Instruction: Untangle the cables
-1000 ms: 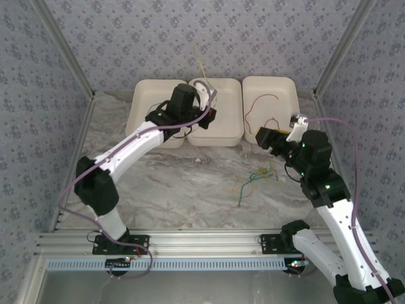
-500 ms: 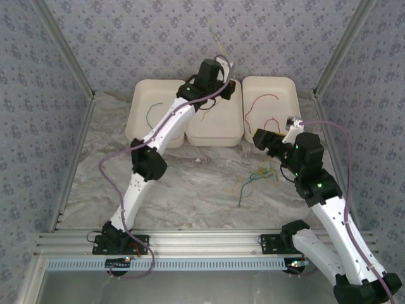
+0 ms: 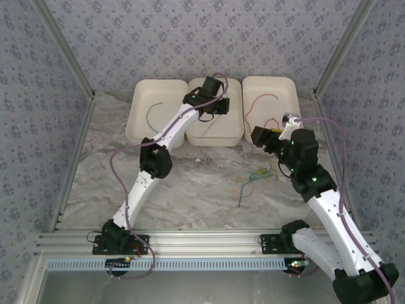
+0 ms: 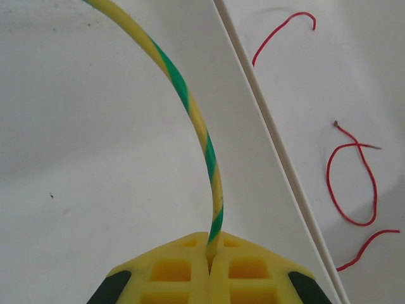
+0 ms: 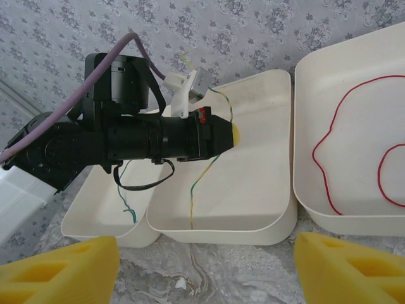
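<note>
Marbled table (image 3: 190, 190), patterned walls (image 3: 190, 38), cables (image 3: 256, 175)

A robot lab test cell, shown by patterned backdrop walls (image 3: 190, 38), aluminium rails (image 3: 209, 244) and a marble-look tabletop (image 3: 190, 190).

A thin wire (image 4: 209, 152) is striped yellow and green, other thin wires (image 4: 356, 223) plain red. The 3 plastic trays (image 3: 142, 120) are cream-white, the tabletop (image 3: 190, 183) grey-veined marble, the walls (image 3: 158, 38) blue-grey floral.

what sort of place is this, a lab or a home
Likely a robot lab cell, not a home: two arms bolted to an aluminium rail, a patterned backdrop enclosing the marble-look table, and three white trays holding cables.
</note>
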Robot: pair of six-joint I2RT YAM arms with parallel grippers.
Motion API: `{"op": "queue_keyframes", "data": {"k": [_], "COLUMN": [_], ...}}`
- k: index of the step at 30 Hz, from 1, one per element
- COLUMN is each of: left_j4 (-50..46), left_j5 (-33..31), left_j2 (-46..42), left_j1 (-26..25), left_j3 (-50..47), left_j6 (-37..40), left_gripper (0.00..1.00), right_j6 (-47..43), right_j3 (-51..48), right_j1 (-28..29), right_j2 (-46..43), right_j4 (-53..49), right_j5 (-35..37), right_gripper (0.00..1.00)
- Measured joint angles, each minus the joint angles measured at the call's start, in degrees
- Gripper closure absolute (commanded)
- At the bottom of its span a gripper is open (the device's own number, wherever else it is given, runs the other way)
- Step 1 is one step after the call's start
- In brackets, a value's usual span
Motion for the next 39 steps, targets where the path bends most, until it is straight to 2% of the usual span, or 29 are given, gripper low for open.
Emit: {"op": "queue_keyframes", "data": {"k": [7, 8, 10, 11, 14, 17, 19, 23, 31, 34, 35, 39], "left_j4": [0.09, 0.26, 0.46, 0.63, 0.81, 0.83, 0.48, -2.12, -7.56, -7.78, -6.75, 3.63], "left_j5": [4.37, 5.03, 6.21, 7.04, 8.26, 8.20, 7.37, 3.45, -9.86, -14.23, -15.69, -18.38], "left_j2": [0.59, 0.76, 1.22, 1.42, 1.66, 1.55, 1.29, -1.18, -14.32, -22.29, -26.23, -46.07], "left_j1": [0.63, 0.70, 0.68, 0.68, 0.44, -0.15, -0.70, -1.62, -2.84, -4.22, -5.03, -8.24], "left_j3": [-0.09, -0.09, -0.09, -0.09, -0.26, -0.26, -0.31, -0.66, -2.97, -8.46, -12.96, -41.92], "left_j6": [-6.29, -6.93, -7.58, -8.00, -8.59, -8.37, -8.31, -8.59, -8.04, -7.37, -7.13, -8.37], "left_gripper": [0.99, 0.93, 0.72, 0.67, 0.57, 0.53, 0.49, 0.49, 0.51, 0.51, 0.52, 0.54], "right_j6": [0.02, 0.02, 0.02, 0.02, 0.07, 0.15, 0.33, 0.52, 0.98, 2.47, 2.97, 5.01], "right_j3": [-0.76, -0.76, -0.76, -0.76, -0.76, -0.81, -0.85, -0.83, -0.83, -1.62, -2.34, -6.56], "right_j1": [0.00, 0.00, 0.00, 0.00, -0.22, -0.68, -1.01, -1.64, -3.17, -4.59, -5.11, -7.37], "right_j2": [0.42, 0.50, 0.79, 1.09, 2.40, 3.52, 3.58, 3.39, 1.07, 0.09, -0.20, -0.79], "right_j4": [0.31, 0.31, 0.37, 0.42, 0.37, 0.17, 0.02, -0.42, -6.32, -9.64, -10.62, -14.05], "right_j5": [0.00, 0.00, -0.02, -0.02, -0.04, -0.07, -0.07, -0.07, 1.99, 3.56, 4.02, 4.44], "right_gripper": [0.25, 0.25, 0.25, 0.25, 0.25, 0.25, 0.25, 0.25, 0.29, 0.30, 0.30, 0.31]}}
